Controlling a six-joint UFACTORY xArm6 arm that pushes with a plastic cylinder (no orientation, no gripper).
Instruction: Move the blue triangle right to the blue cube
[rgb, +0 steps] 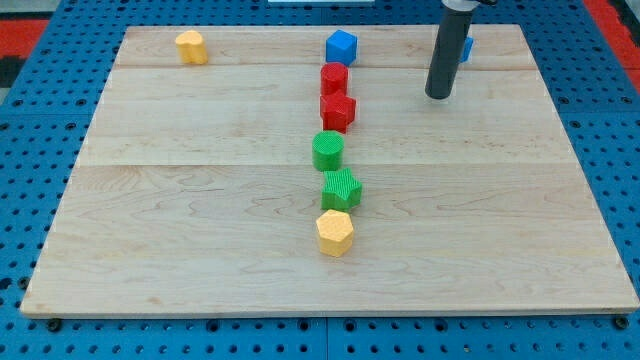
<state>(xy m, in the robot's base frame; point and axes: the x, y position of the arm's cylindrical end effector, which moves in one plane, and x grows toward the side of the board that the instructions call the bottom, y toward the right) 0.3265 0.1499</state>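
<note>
Tip beside the hidden blue block
My tip (438, 96) has no end effector; the rod hides the small blue triangle block (467, 47), so pushing blind could miss the blue cube (341, 46).

The blue cube (341, 46) sits near the board's top edge, about midway across, resting flat with one corner turned toward the view's bottom. The blue triangle (467, 48) lies well to its right at the same height, mostly hidden behind the dark rod, only a sliver showing.
</note>
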